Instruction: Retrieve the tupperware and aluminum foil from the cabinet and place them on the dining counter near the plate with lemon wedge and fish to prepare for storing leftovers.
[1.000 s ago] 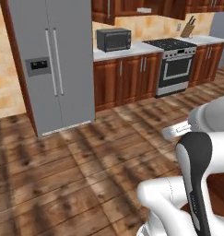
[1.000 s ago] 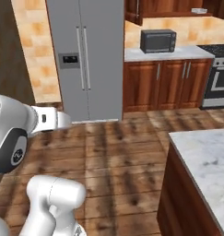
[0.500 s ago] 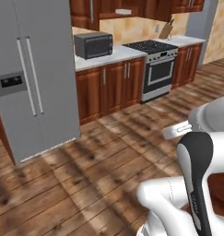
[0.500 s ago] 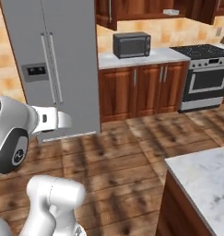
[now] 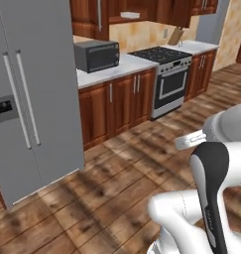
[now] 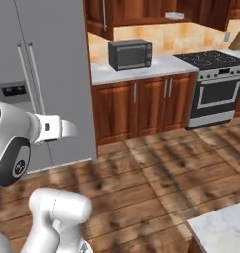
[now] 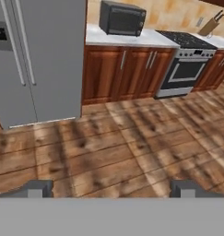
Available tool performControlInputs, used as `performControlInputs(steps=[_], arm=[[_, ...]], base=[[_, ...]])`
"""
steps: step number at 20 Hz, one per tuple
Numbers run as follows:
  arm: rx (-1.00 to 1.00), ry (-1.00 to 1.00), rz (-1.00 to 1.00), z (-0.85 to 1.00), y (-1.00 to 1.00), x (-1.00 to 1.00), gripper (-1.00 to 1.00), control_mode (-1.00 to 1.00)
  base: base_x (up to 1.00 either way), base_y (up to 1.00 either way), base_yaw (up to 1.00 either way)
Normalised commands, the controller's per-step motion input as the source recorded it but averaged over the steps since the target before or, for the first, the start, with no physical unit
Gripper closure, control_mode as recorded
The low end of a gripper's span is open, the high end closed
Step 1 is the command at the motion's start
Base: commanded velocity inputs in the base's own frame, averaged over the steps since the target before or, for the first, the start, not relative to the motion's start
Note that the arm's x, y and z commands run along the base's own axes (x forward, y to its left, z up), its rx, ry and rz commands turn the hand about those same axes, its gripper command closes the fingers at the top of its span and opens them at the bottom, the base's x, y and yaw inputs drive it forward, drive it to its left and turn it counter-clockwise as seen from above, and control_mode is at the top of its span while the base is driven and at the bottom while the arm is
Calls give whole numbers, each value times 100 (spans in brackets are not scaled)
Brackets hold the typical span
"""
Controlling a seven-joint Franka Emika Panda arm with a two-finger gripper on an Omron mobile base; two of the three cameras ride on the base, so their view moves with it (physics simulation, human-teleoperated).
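My gripper (image 7: 112, 189) is open, its two dark fingertips (image 7: 37, 188) wide apart with only wood floor between them. The reddish-brown wall cabinet (image 5: 92, 15) (image 6: 141, 11) hangs above the tiled-wall worktop, well ahead of the arm. A small pale flat thing (image 6: 175, 16) lies on its shelf board, too small to tell what it is. A corner of the marble dining counter (image 6: 221, 231) juts in at the lower right of the right base view. The plate, lemon wedge and fish are out of view.
A tall grey fridge (image 5: 32, 94) stands on the left. Right of it run lower cupboards (image 5: 117, 101) under a white worktop with a dark toaster oven (image 5: 96, 55). Beyond are a steel stove (image 5: 167, 82) and a knife block (image 5: 175, 35). Wood floor (image 7: 113, 147) lies open ahead.
The whole picture has shifted: the base has moved, so the fridge slides left and the worktop, toaster oven and stove sit closer and more central. The arm holds its pose, gripper still open.
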Motion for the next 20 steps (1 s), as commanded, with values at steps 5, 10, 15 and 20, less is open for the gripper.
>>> performControlInputs(steps=[5, 10, 15, 20], arm=[[0, 0, 0, 0, 0, 0, -100, 100], [0, 0, 0, 0, 0, 0, -100, 100], [0, 0, 0, 0, 0, 0, -100, 100], [0, 0, 0, 0, 0, 0, -100, 100]], base=[[100, -16, -9], [100, -30, -16], [100, -30, -24], [100, -19, -20]])
